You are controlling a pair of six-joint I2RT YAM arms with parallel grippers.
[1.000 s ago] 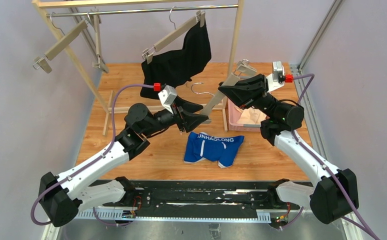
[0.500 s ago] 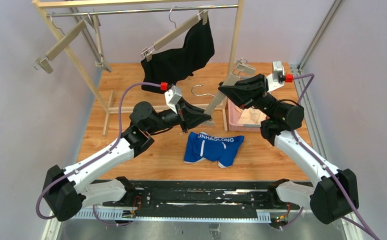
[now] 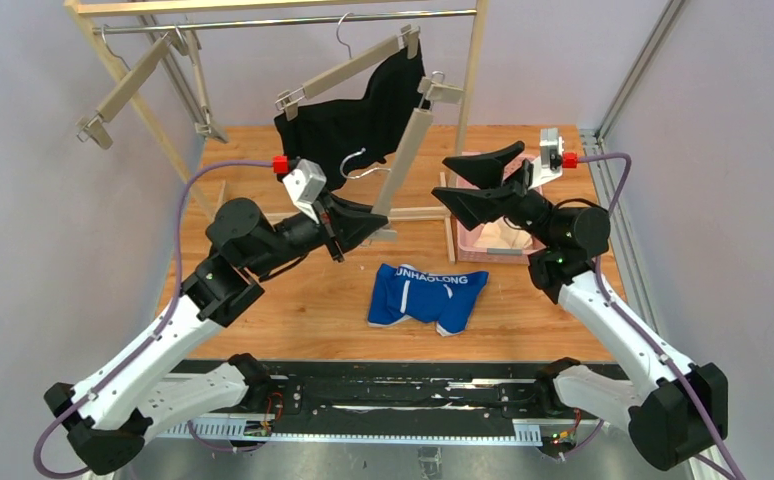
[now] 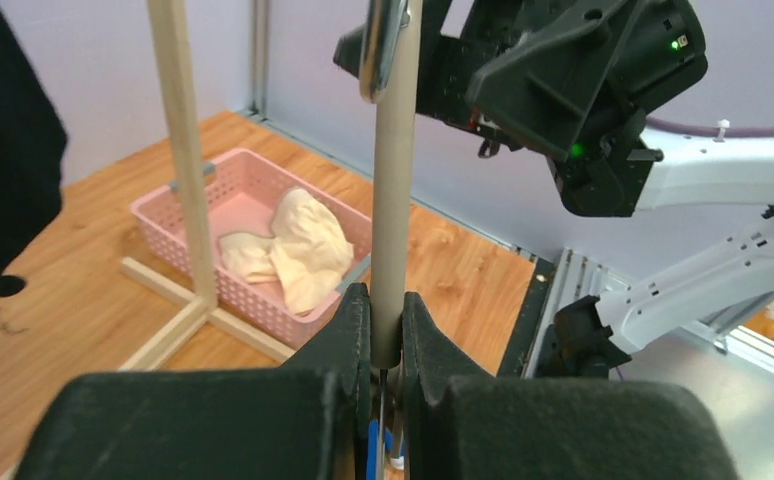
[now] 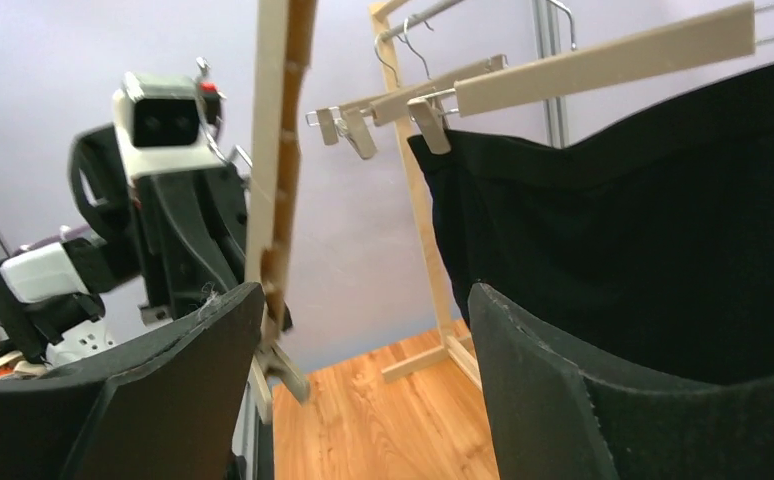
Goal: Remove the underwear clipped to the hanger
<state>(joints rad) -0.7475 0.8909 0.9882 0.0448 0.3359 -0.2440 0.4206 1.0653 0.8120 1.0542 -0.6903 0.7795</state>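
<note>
While a bare beige clip hanger (image 3: 123, 88) dangles from the metal rail (image 3: 263, 20) toward ten o'clock of the wooden worktop (image 3: 263, 300), the left hand (image 3: 381, 222) is clamped on the lower end of a second beige hanger bar (image 3: 405, 155), which carries nothing and leans up toward one o'clock. Beyond it, at twelve o'clock, the black fabric boxer briefs (image 3: 348, 130) hang from a third beige hanger (image 3: 348, 68), pinched at the waistband by a metal clip (image 3: 285, 100) at each end. They look to be the one pair not yet freed. At the worktop's centre the royal blue boxer briefs with white lettering (image 3: 428, 295) lie crumpled. The right hand (image 3: 441, 177) hovers at two o'clock of them, its fingers spread wide around nothing. Beneath it, the cream-white briefs (image 3: 503, 235) sit in the pink slotted plastic basket (image 3: 488, 254).

The black pair should handle as light, limp and stretchy. It will likely sag and drape, and it does not look fragile. The hold I would choose is the waistband right below a clip, where the cloth is thickest and a downward tug acts straight on the clip. Since the hanger hangs loose on the rail, a pull may simply tilt it unless the bar is steadied.
</note>
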